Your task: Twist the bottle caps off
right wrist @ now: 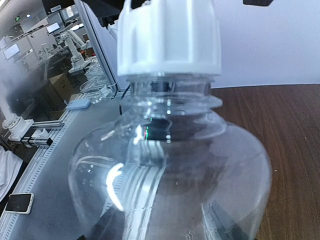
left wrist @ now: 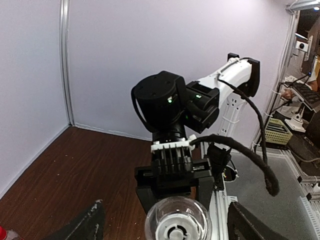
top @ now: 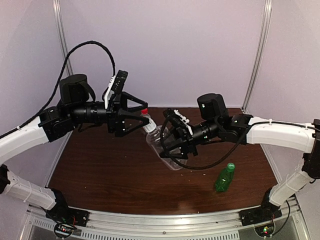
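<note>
Holding the clear bottle (top: 162, 145) above the table's (top: 100, 170) middle, the right gripper (top: 174, 146) was clamped on its body. Fingers of the left gripper (top: 143, 119) stood apart beside the white cap (right wrist: 167, 37), apparently still seated. Green bottle (top: 225, 178) lay near the right edge, green cap (top: 230, 165) on. No cap visibly off.

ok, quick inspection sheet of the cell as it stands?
Surface: brown table, no spills seen.
Job's things: clear bottle held off the table, white cap on; green bottle on the table, green cap on; red cap partly hidden behind the left tool.
Clutter: nothing seen.
Tools: left tool open around the white cap; right tool shut on the clear bottle.
Cables: black cable loops above the left arm; second cable droops below the right tool.
Surroundings: pale walls; lab benches beyond.
</note>
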Controlling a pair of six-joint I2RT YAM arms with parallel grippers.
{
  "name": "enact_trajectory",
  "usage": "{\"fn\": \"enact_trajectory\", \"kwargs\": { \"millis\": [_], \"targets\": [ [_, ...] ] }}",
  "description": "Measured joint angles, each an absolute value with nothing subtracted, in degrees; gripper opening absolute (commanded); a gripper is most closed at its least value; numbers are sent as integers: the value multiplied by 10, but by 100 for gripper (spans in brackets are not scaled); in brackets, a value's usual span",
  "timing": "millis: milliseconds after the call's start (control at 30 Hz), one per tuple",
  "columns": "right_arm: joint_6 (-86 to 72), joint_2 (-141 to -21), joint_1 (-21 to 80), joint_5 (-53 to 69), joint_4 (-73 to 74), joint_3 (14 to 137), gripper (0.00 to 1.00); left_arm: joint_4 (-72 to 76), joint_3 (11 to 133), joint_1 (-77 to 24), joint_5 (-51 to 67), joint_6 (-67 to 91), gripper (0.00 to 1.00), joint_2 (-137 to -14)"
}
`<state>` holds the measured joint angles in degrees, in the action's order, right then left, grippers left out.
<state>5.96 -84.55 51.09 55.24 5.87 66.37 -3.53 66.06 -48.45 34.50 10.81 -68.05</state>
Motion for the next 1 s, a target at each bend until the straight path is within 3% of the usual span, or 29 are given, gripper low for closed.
{"fn": "enact_trajectory", "kwargs": {
  "millis": [133, 333, 767, 1000],
  "targets": [
    [59, -848, 511, 606, 59, 670, 54, -31, 654, -484, 402, 97, 81, -680],
    [57, -855, 511, 647, 58, 679, 53, -1, 645, -484, 463, 105, 66, -698],
    [53, -864, 510, 646, 54, 681, 49, 48, 644, -484, 514, 144, 22, -732],
    [48, -856, 510, 546, 58, 684, 50, 51, 641, -473, 461, 176, 18, -732]
  ]
}}
